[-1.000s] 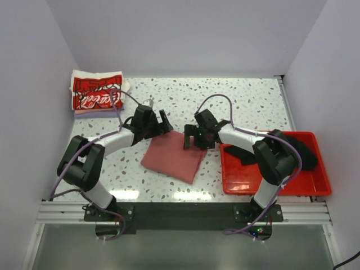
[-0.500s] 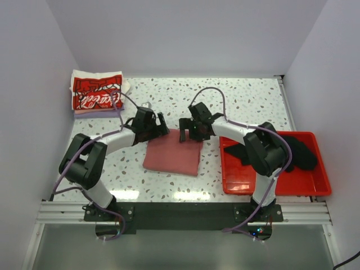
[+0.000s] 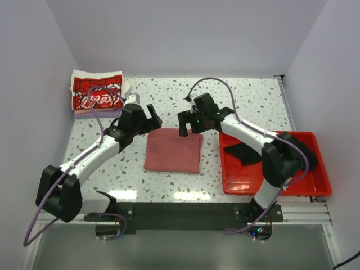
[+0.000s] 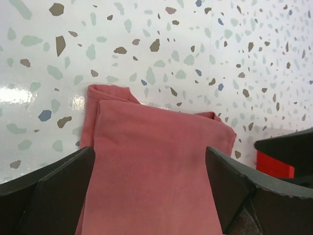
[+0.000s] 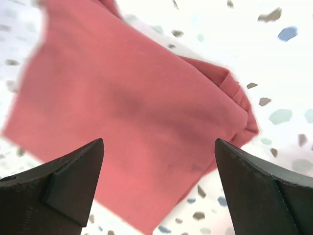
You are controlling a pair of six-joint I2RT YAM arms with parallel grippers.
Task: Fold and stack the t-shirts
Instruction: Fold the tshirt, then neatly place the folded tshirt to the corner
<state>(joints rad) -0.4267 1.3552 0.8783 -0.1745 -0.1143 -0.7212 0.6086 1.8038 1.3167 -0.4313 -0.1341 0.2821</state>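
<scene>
A dusty-red t-shirt [image 3: 173, 150] lies folded into a flat rectangle on the speckled table; it also shows in the left wrist view [image 4: 156, 166] and the right wrist view [image 5: 122, 117]. My left gripper [image 3: 152, 115] is open and empty just above its far left corner. My right gripper [image 3: 183, 124] is open and empty over its far right corner. A folded white shirt with red Coca-Cola print [image 3: 97, 91] tops a stack at the far left. A black shirt [image 3: 292, 149] lies crumpled in the red bin.
The red plastic bin [image 3: 270, 183] sits at the right, by the right arm's base. White walls close in the table on the left, back and right.
Both grippers have let go of the dusty-red shirt and lifted away toward the back. The shirt now lies squared up and flat.
</scene>
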